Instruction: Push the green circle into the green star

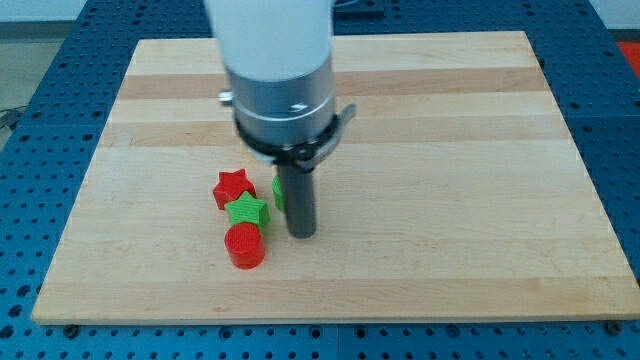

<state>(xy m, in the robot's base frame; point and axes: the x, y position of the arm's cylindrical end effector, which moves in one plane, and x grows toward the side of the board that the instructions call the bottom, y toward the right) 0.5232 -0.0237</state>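
The green star [248,210] lies on the wooden board, left of centre. The green circle [278,191] is mostly hidden behind my rod; only a thin green sliver shows at the rod's left edge, just right of the star. My tip [302,233] rests on the board directly right of the green star and right of the sliver. A red star [232,187] touches the green star from the upper left. A red circle [245,246] sits just below the green star.
The wooden board [450,150] lies on a blue perforated table. The arm's white and grey body [280,70] hangs over the board's top middle and hides what is behind it.
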